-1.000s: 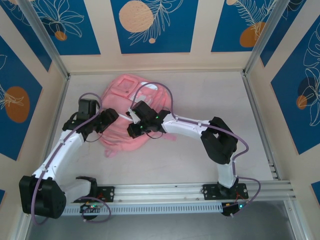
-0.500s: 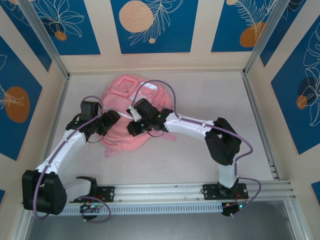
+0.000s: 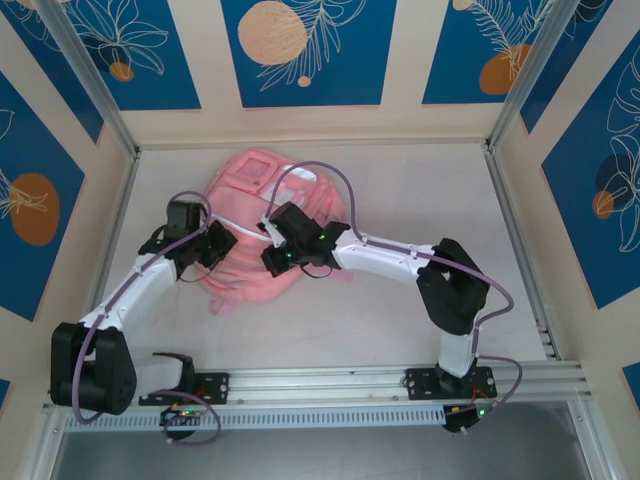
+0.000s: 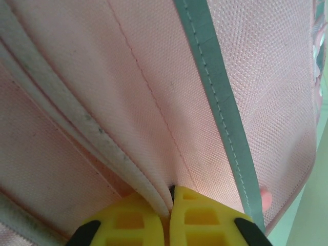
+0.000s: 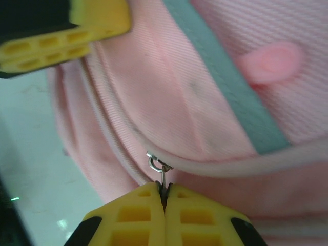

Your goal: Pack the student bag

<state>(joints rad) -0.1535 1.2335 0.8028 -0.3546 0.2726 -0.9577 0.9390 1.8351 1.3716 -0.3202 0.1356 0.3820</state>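
- The bench point(image 3: 400, 210) is a pale, plain surface boxed in by cream walls with blue panels point(image 3: 300, 50) showing white leaf outlines and orange discs; metal posts stand in the far corners.
- A metal rail point(image 3: 340, 382) runs along the near edge and carries both arm bases, with purple cables looping over the arms.
- The student bag point(image 3: 245, 195) lies flat on the far left-centre part of the bench, with a square front pocket point(image 3: 250, 172) at its far end. I cannot tell what is inside any compartment.
- The left end effector point(image 3: 222, 240) sits at the bag's left side. From its wrist camera, the left end effector point(image 4: 170, 205) is clenched on a fold of pink fabric edged with pale piping point(image 4: 92, 128), and a grey-green trim band point(image 4: 220, 102) runs just beside it.
- The right end effector point(image 3: 272, 258) rests over the middle of the bag, near the left one. From its wrist camera, the right end effector point(image 5: 165, 197) has its yellow fingers pressed together on a small metal zip pull point(image 5: 159, 166) at the piped seam.
- A pink tab point(image 5: 271, 60) lies on the fabric beyond the trim band, up and to the right of the pull.
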